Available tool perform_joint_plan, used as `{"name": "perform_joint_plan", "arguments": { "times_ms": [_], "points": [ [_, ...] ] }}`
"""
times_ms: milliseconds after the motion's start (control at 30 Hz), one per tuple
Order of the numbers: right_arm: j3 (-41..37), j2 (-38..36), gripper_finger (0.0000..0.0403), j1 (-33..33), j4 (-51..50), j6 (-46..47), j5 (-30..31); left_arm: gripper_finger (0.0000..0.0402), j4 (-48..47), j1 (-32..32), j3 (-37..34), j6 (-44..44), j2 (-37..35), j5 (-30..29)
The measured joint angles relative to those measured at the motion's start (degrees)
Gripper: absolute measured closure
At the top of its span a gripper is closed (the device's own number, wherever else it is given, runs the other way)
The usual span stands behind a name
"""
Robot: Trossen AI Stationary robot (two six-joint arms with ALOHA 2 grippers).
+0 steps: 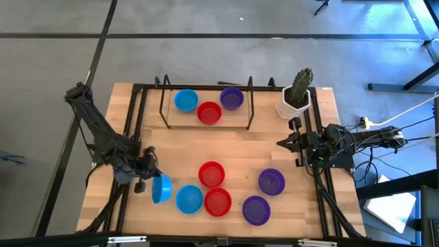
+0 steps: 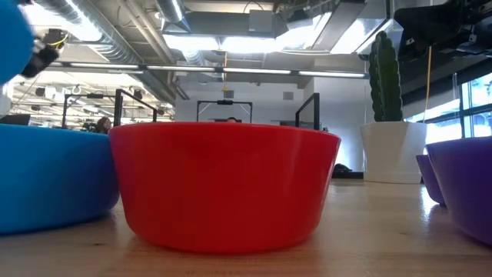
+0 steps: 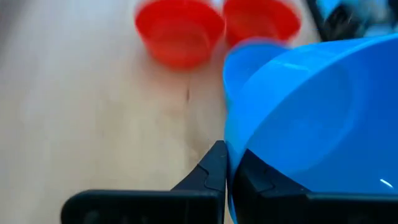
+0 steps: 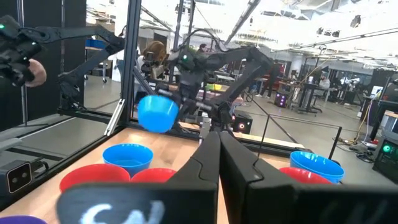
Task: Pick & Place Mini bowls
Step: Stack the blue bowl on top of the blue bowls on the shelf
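Note:
My left gripper (image 1: 151,180) is at the near left, shut on a blue mini bowl (image 1: 161,189), which also shows lifted in the right wrist view (image 4: 157,112). On the table near it rest a blue bowl (image 1: 189,199), two red bowls (image 1: 211,173) (image 1: 217,202) and two purple bowls (image 1: 271,181) (image 1: 256,210). A blue (image 1: 186,100), a red (image 1: 209,112) and a purple bowl (image 1: 232,98) sit inside the far black frame. My right gripper (image 4: 217,146) waits shut at the right side (image 1: 282,143), touching nothing. My left gripper pinches the blue bowl's rim (image 3: 229,155) between its two fingers, one on each face of the wall. The fingers slant down from the table's left side. The bowl is lifted clear of the table and tipped steeply onto its side (image 1: 161,189).
A white pot with a green cactus (image 1: 296,96) stands at the far right corner. A black wire frame (image 1: 206,127) fences the far strip. Black rails (image 1: 134,130) run along both table sides. Bare wood lies between the frame and the near bowls.

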Motion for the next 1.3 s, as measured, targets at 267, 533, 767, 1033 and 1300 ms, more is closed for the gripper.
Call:
{"name": "perform_joint_plan", "arguments": {
  "times_ms": [267,533,767,1033,1300],
  "points": [
    [0.00,0.00,0.0398,0.02,-0.39,-0.07,0.02,0.0398,2.97,-1.83,0.04,11.10,-10.00,-22.61],
    [0.00,0.00,0.0398,0.01,-0.38,-0.07,0.00,0.0398,12.37,9.33,0.04,26.99,-11.87,-18.40],
    [0.00,0.00,0.0398,0.01,-0.36,-0.09,0.00,0.0398,28.01,23.34,-5.80,38.60,-13.24,-3.55],
    [0.00,0.00,0.0398,0.01,-0.38,-0.09,0.00,0.0398,40.77,28.62,-17.14,42.08,-21.21,-2.13],
    [0.00,0.00,0.0391,0.02,-0.38,-0.08,0.00,0.0398,36.13,27.33,-18.93,43.19,-33.77,-5.41]
  ]
}}
